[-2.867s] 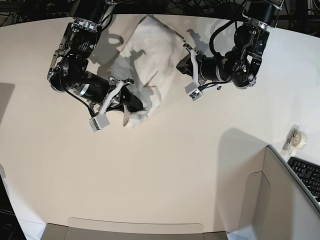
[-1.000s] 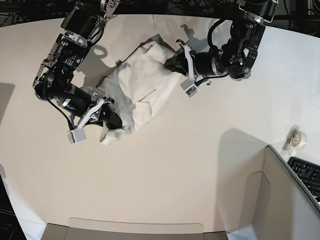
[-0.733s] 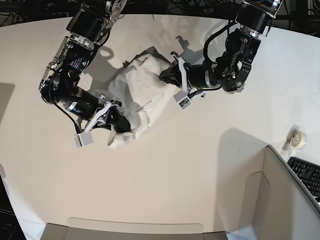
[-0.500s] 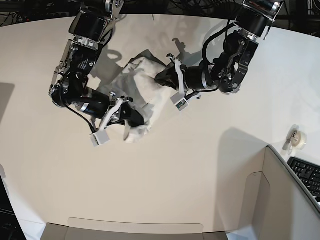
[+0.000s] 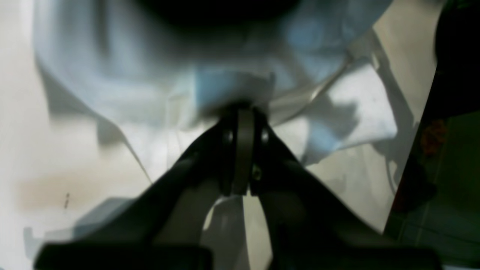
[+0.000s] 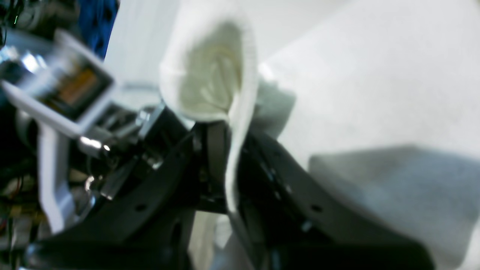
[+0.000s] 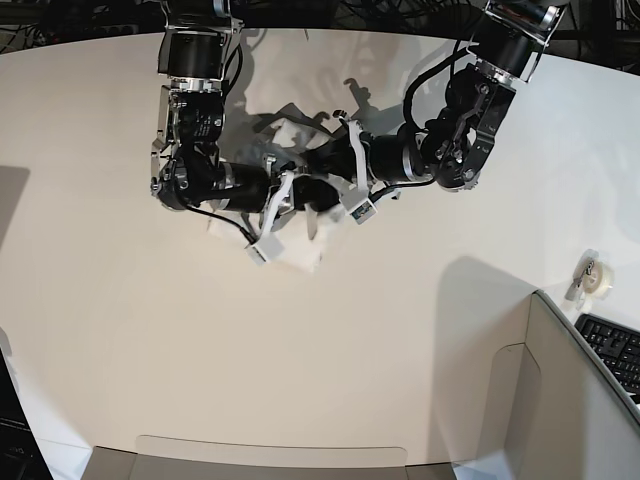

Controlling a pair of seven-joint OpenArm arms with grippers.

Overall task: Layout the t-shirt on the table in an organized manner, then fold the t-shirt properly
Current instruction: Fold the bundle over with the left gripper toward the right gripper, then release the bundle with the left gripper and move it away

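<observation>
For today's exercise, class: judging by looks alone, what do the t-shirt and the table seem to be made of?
The t-shirt: soft white knit fabric, probably cotton; it bunches into limp folds, and the right wrist view shows a ribbed, stitched hem. The table: smooth, matte off-white surface, perhaps laminate or painted board; it is flat and even, with soft shadows and no glare.

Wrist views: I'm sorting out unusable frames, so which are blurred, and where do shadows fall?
Left wrist view: soft all over, the shirt bluish and dim. Right wrist view: smeared, shirt hem readable in the tool. Base view: sharp, with arm shadows on the table and a curved far edge.
</observation>
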